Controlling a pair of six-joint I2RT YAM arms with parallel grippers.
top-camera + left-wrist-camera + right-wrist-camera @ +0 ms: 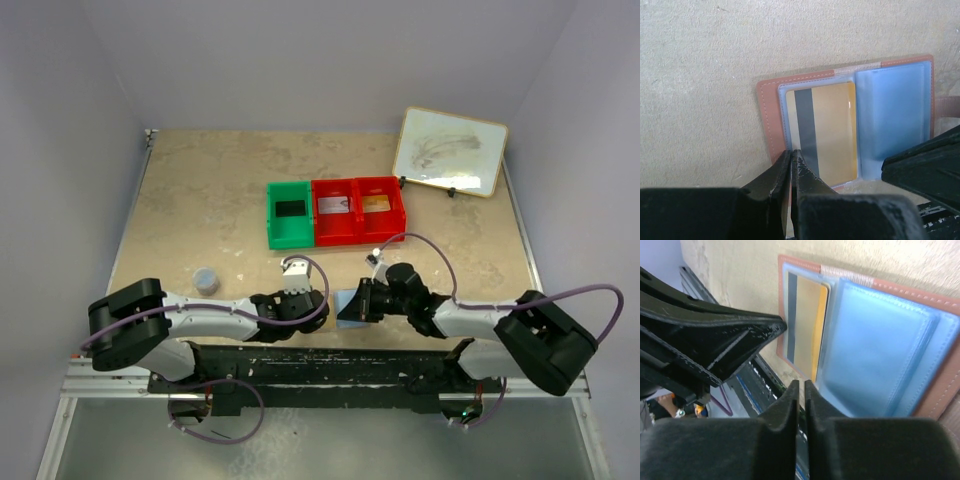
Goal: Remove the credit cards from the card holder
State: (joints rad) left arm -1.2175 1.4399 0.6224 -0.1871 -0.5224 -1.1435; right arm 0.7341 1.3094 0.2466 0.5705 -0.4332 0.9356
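The left pincer (791,155) has its two black fingers pressed together, the tips at the near left edge of the small tan-pink leather-like bifold card holder (769,115). The holder lies spread open on the beige table (700,75). Just beyond those tips and to their right, a gold-yellow plastic card (832,130) with a dark stripe sits in the holder's left clear pocket. The right pincer (801,387) is pressed together too, its tips at the holder's near edge beside the card's corner; I cannot tell whether it pinches the sleeve. Well beyond both pincers stand a green plastic bin (272,215) holding a black card (290,208) and two red plastic bins (338,232) holding a white-grey card (335,205) and a gold card (376,204).
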